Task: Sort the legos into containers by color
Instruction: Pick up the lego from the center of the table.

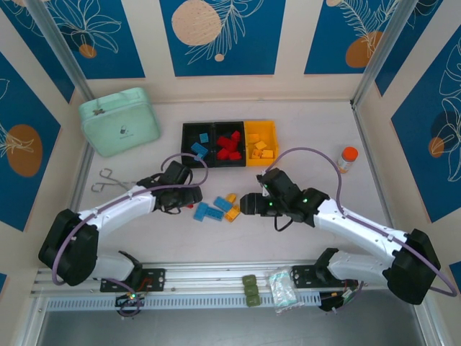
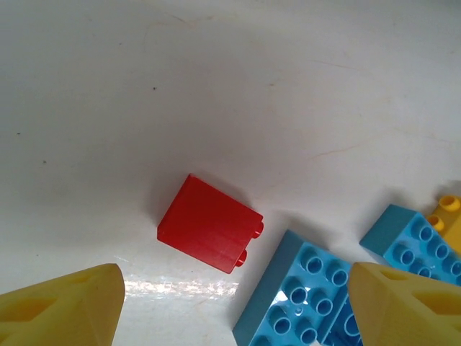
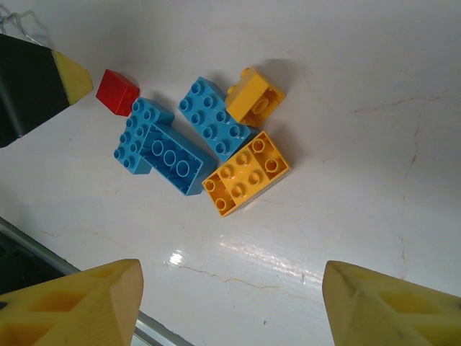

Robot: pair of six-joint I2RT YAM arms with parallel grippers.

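Legos are lying loose in a small cluster between the two pincers, and the three joined containers are sitting well beyond both sets of fingertips. The left pincer is standing wide open and gripping nothing. One red brick is lying just ahead of its fingertips, nearer its left finger. The brick's long axis is running diagonally from far-left to near-right, and its two studs are pointing right toward the nearest blue brick. Bare table is spreading ahead and to the left of the red brick, while on its right only a thin gap is separating the studs from that blue brick.

The right pincer is hanging open and empty too, with the cluster ahead of it and toward its left finger. What seem to be three blue bricks are lying there, two of them pressed together. Two yellow-orange bricks are touching the blue ones on the right. Wide bare table is lying to the right of the cluster, and the table's near edge is running close beside the left finger.

In the containers, two blue pieces are sitting in the black compartment nearest the left pincer, a red heap in the middle black one, and yellow-orange pieces in the yellow-orange one
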